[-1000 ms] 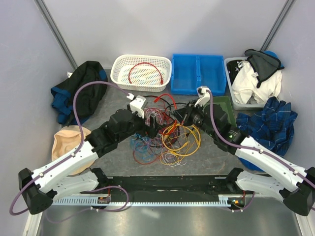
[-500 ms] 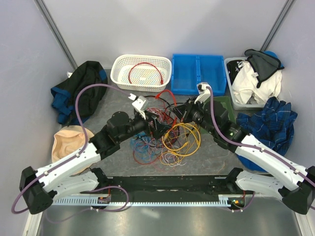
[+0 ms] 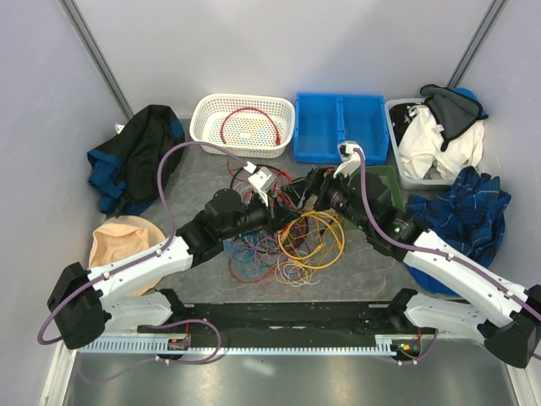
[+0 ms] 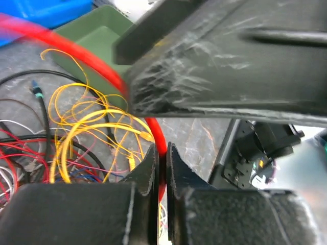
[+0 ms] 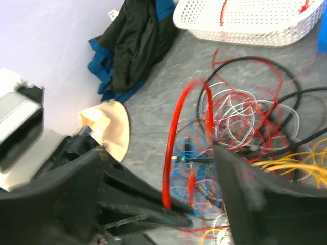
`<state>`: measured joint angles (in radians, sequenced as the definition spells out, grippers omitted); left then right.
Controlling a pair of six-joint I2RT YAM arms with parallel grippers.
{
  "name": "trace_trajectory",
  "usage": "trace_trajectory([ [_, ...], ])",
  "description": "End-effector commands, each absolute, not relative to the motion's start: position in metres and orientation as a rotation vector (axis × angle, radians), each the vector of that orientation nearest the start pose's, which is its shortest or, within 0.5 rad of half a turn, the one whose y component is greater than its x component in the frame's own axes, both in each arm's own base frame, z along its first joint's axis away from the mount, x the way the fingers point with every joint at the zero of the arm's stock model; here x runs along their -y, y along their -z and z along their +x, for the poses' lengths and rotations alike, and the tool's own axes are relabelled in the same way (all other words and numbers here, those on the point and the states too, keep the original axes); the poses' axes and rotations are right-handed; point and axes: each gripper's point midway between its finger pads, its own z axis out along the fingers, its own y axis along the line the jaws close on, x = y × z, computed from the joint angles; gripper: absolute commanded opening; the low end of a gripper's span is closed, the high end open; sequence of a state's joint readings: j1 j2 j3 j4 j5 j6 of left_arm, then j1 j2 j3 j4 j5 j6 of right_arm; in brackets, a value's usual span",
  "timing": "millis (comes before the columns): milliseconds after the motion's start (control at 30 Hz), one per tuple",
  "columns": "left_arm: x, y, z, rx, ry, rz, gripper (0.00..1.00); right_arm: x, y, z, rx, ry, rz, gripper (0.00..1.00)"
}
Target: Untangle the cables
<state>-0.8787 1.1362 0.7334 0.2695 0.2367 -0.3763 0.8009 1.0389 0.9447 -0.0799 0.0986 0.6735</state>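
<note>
**Left jaws pinch the red cable; right jaws stand wide beside it**

The cables [image 3: 283, 241] lie in a loose heap at mid-table, between the two arms' wrists. The left gripper [image 4: 162, 159] is closed on one thick red cable [image 4: 97, 64]. In the left wrist view that cable sweeps in from the upper left and curves down into the pinch. In the right wrist view it rises as a tall, narrow loop, its long axis upright in that view. The right gripper [image 5: 202, 190] is spread apart, with the loop in the gap; the blur hides any contact.

A yellow-orange coil [image 3: 314, 241] lies flat on the heap's right side.

The white basket [image 3: 208, 135] and blue bin [image 3: 341, 127] line the far edge just beyond the heap. Bare table [image 3: 363, 275] lies on the near side, toward the arm bases. More bare table lies to the left, before the beige cloth [image 3: 114, 241].
</note>
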Motion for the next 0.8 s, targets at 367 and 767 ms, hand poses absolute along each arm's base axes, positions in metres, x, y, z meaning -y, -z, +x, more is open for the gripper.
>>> trace_trajectory([
  [367,0.233,-0.288,0.438,-1.770,0.550,-0.090,0.02,-0.179,-0.305,0.247,-1.678,-0.737,0.214,0.98],
  [767,0.238,-0.287,0.612,-1.727,0.565,-0.183,0.15,-0.175,-0.257,0.250,-1.758,-0.637,0.189,0.98],
])
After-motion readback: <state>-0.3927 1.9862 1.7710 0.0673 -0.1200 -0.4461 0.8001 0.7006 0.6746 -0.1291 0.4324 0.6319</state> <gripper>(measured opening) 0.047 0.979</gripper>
